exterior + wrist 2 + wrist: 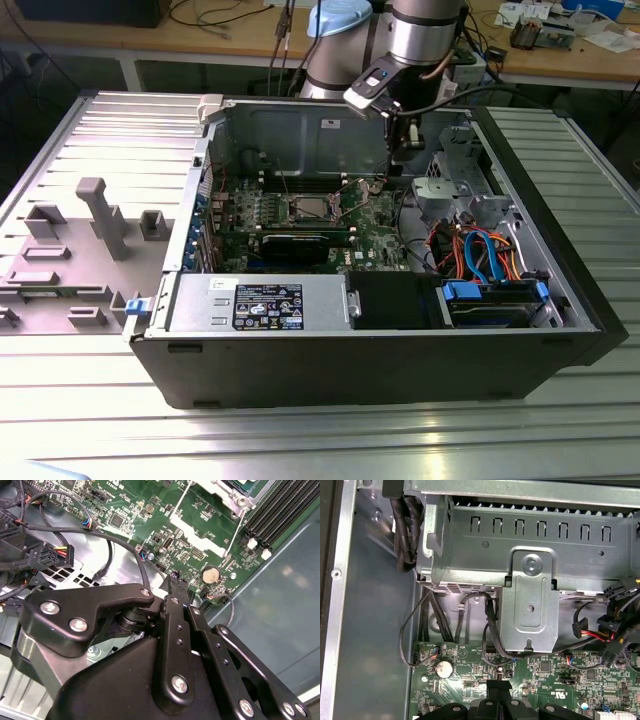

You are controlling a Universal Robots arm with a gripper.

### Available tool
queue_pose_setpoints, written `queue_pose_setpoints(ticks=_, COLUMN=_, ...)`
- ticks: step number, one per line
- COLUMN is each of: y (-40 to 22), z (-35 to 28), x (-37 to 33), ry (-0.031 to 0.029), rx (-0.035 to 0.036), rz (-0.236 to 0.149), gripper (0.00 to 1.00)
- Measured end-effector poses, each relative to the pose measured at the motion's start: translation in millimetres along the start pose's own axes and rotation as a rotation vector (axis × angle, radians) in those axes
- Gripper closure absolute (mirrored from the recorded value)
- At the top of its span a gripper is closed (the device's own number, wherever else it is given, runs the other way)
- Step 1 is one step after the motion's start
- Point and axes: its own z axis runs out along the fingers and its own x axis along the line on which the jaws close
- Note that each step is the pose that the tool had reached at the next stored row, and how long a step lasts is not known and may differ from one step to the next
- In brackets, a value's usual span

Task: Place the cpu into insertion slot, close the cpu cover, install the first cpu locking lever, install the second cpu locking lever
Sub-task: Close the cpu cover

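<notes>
Black linkage of the gripper [176, 584] takes up the foreground of the second wrist view. Its two fingers [493, 692] come to a point with their tips pressed together and nothing visible between them, so the claw looks closed and empty. The tip hangs just above the green board [150, 525], near the coin cell [211, 573] and beside the edge of the drive cage [530, 605]. It is clearly to one side of the slot [232, 496], not over it.

In the exterior view the arm reaches down into the open case [380, 350], on the exterior view's right of the slot. The middle of the slot shows a pale square face there, which I take for the cpu [306, 207] already lying in its seat (a judgement, since that view is distant). If so, the first step looks done.

I cannot tell whether the cover is folded down over it. The two thin wire levers [236, 530] stretch out past the slot's corner over the board instead of lying tucked along its sides, so both appear unlatched. By that reading the lever steps are left, and perhaps the cover too. The gripper is closest to the free ends of those wires but touches neither.
</notes>
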Motion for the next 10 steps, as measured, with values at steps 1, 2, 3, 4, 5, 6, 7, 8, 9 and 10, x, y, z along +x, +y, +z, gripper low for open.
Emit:
queue_pose_setpoints(ticks=1, y=0.4, z=0.0, x=0.0, ry=0.0000, rx=0.0000, rz=0.000, gripper=0.89)
queue_pose_setpoints(ticks=2, y=0.8, z=0.0, x=-0.1, ry=0.0000, rx=0.0000, rz=0.000, gripper=0.89)
queue_pose_setpoints(ticks=3, y=1.7, z=0.1, x=-0.1, ry=-0.0001, rx=0.0000, rz=0.000, gripper=0.89)
queue_pose_setpoints(ticks=4, y=2.2, z=0.1, x=-0.1, ry=-0.0001, rx=0.0000, rz=0.000, gripper=0.89)
queue_pose_setpoints(ticks=5, y=2.7, z=0.1, x=-0.2, ry=-0.0002, rx=0.0000, rz=0.000, gripper=0.89)
queue_pose_setpoints(ticks=6, y=3.3, z=0.1, x=-0.2, ry=-0.0002, rx=0.0000, rz=0.000, gripper=0.89)
queue_pose_setpoints(ticks=7, y=3.9, z=0.3, x=-0.2, ry=-0.0002, rx=0.0000, rz=0.000, gripper=0.89)
queue_pose_setpoints(ticks=8, y=4.1, z=0.3, x=-0.3, ry=-0.0002, rx=0.0001, rz=0.000, gripper=0.89)
queue_pose_setpoints(ticks=9, y=4.5, z=0.4, x=-0.3, ry=-0.0003, rx=0.0000, rz=0.000, gripper=0.89)
queue_pose_setpoints(ticks=10, y=4.7, z=0.6, x=-0.3, ry=-0.0003, rx=0.0001, rz=0.001, gripper=0.89)
